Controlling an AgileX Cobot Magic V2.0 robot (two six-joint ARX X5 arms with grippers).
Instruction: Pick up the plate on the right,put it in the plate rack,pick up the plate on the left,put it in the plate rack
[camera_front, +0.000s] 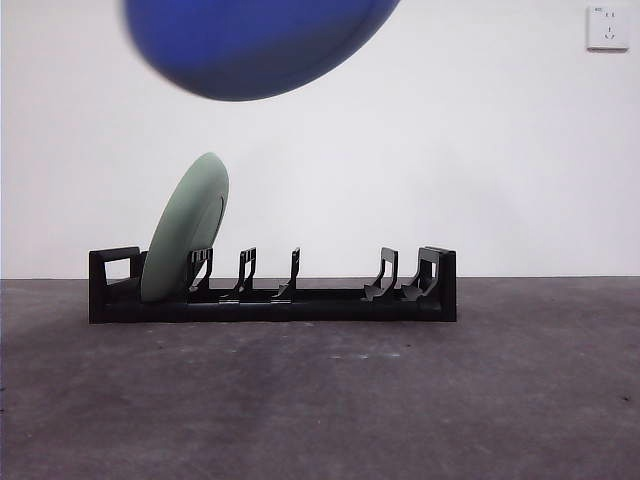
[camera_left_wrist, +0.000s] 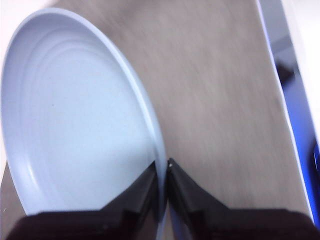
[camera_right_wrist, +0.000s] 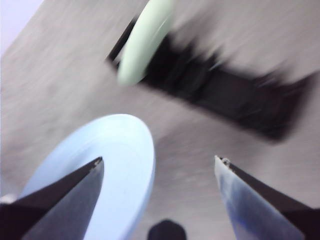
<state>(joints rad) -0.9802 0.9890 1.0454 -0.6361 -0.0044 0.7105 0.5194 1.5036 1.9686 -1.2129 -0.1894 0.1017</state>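
Note:
A blue plate (camera_front: 255, 45) hangs high above the table, blurred, over the left half of the plate rack (camera_front: 330, 300). My left gripper (camera_left_wrist: 166, 167) is shut on this plate's (camera_left_wrist: 75, 125) rim. A pale green plate (camera_front: 185, 230) stands leaning in the rack's left end slot. In the right wrist view my right gripper (camera_right_wrist: 159, 160) is open and holds nothing. It looks down on the blue plate (camera_right_wrist: 120, 160), the green plate (camera_right_wrist: 145, 42) and the black rack (camera_right_wrist: 235, 95) from above. Neither arm shows in the front view.
The dark grey table (camera_front: 320, 400) meets a white wall just behind the rack. A wall socket (camera_front: 608, 28) sits at the top right. Several rack slots to the right of the green plate hold nothing.

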